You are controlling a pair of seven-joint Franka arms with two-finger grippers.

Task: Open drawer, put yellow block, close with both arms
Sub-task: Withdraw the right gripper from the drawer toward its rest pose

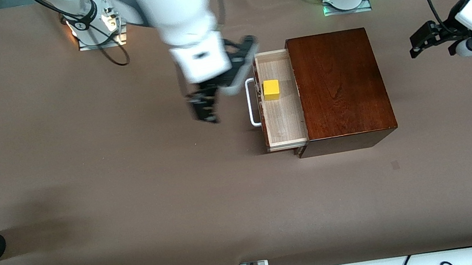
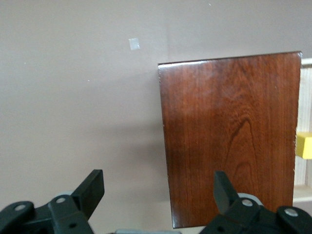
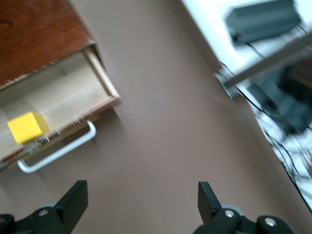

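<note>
The block [image 1: 271, 90] sits in the open drawer [image 1: 282, 120], toward the end farther from the front camera and near the drawer's front with its white handle [image 1: 252, 103]. The drawer juts from the box [image 1: 338, 83] toward the right arm's end. The right gripper [image 1: 205, 107] hangs over the table [image 1: 82, 176] just beside the handle, jaws wide and empty. The left gripper [image 1: 415, 47] waits over the table beside the box, jaws wide, empty.

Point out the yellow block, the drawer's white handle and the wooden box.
yellow block [image 1: 271, 89]: front view, on its top face, inside the open drawer.
white handle [image 1: 252, 103]: front view, on the long bar of the U.
wooden box [image 1: 338, 83]: front view, middle of its glossy top.
</note>
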